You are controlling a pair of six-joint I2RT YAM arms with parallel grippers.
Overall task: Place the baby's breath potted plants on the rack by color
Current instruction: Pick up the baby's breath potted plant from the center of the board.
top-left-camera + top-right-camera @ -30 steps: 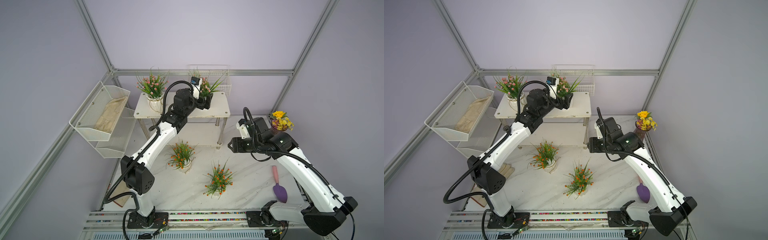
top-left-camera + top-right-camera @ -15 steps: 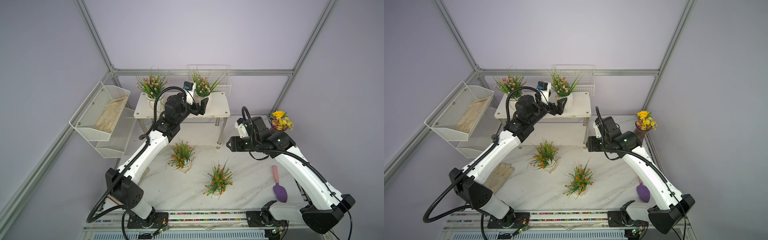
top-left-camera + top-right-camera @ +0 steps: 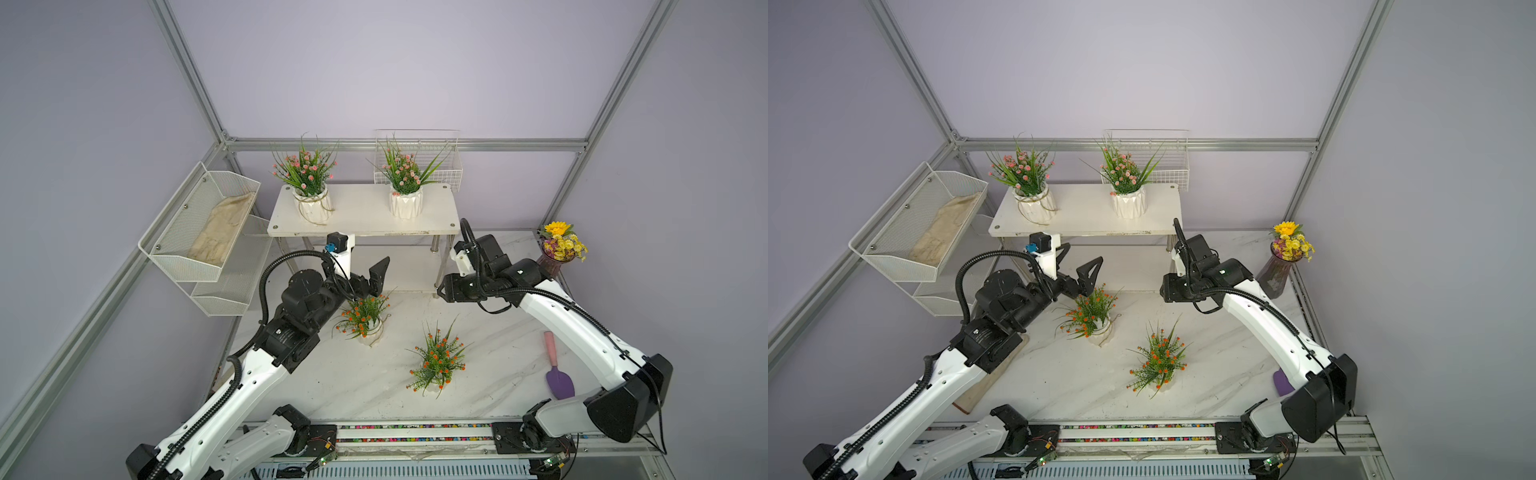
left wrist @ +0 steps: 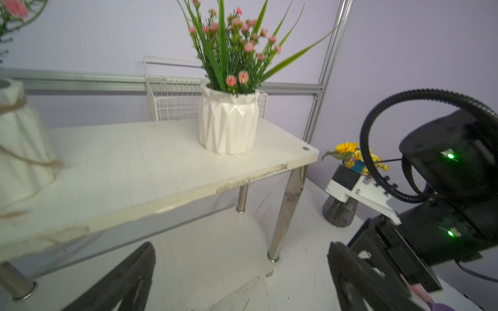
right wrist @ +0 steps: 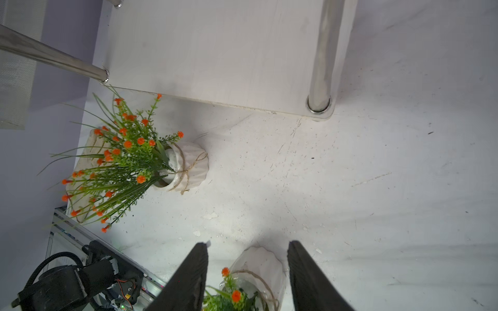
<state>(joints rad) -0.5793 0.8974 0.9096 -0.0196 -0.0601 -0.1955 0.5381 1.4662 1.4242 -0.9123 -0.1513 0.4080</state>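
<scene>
Ideally gripped around the stiff, breakable orange-blossom pot point(image 3: 371, 333), below floppy foliage, with left end effector point(image 4: 241, 245) gaping empty.

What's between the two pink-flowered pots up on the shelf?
Nothing: both top views show bare rack board between the twine-tied pink plant and the untied pink plant.

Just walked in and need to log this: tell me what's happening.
Both pink plants stand on the rack's top shelf; both orange plants sit on the table. The left gripper hangs open close to the orange plant nearer the rack. The right gripper, also open, holds nothing.
</scene>
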